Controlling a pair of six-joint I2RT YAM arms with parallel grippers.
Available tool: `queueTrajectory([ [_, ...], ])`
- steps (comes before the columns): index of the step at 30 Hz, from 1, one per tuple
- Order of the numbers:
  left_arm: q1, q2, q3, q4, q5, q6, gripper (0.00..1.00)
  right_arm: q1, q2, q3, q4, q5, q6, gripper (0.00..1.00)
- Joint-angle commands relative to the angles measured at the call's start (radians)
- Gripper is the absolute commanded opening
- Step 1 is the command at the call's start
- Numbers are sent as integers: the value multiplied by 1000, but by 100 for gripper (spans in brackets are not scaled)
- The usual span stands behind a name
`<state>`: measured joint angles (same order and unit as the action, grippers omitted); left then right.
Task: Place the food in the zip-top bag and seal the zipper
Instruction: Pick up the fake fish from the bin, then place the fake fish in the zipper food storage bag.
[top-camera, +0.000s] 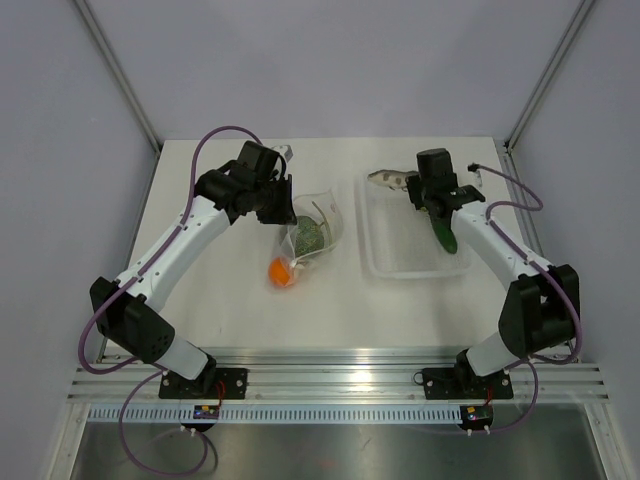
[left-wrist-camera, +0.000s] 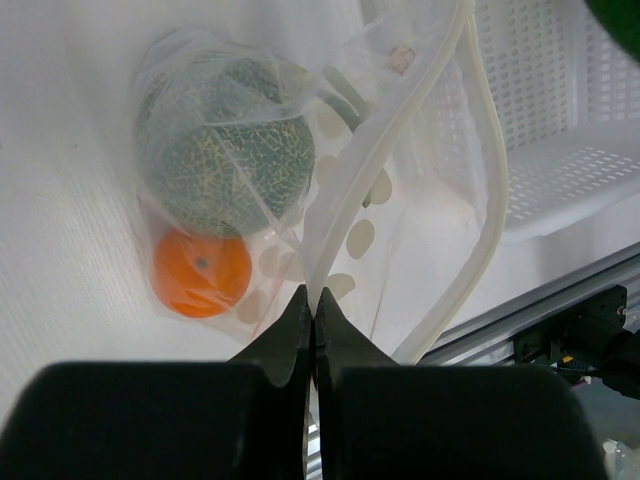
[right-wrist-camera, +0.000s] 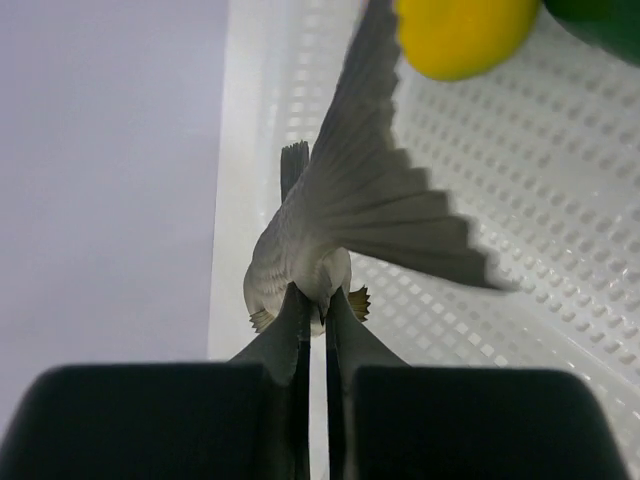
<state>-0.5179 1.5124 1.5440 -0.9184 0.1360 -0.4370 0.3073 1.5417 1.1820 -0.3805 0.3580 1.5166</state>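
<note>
Right gripper (right-wrist-camera: 314, 300) clamped on the fish (right-wrist-camera: 340, 215) at the far-left corner of the tray (top-camera: 400, 268) — lift clear, then carry left into the zip-top bag (top-camera: 318, 222), its zipper (left-wrist-camera: 345, 185) pinched by the closed left gripper (left-wrist-camera: 313, 300).

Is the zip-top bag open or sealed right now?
The zip-top bag is open: its zipper strips stand wide apart in the left wrist view, the left gripper pinching one.

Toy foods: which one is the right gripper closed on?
The brownish fish, pinched by the right gripper. The speckled green ball and orange ball sit in the zip-top bag; cucumber and lemon lie in the tray.
</note>
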Motion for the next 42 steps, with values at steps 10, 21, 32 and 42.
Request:
queueTrajectory([
  [10, 4, 19, 36, 58, 33, -29, 0, 21, -172, 244, -119, -187, -826, 0],
  [21, 4, 8, 41, 38, 28, -25, 0, 292, -256, 226, -123, -263, -967, 0],
  [32, 4, 3, 47, 32, 28, -28, 0, 455, -143, 283, -115, -237, -964, 0],
  [42, 4, 3, 68, 23, 47, -31, 0, 544, 20, 297, -147, -309, -928, 0],
])
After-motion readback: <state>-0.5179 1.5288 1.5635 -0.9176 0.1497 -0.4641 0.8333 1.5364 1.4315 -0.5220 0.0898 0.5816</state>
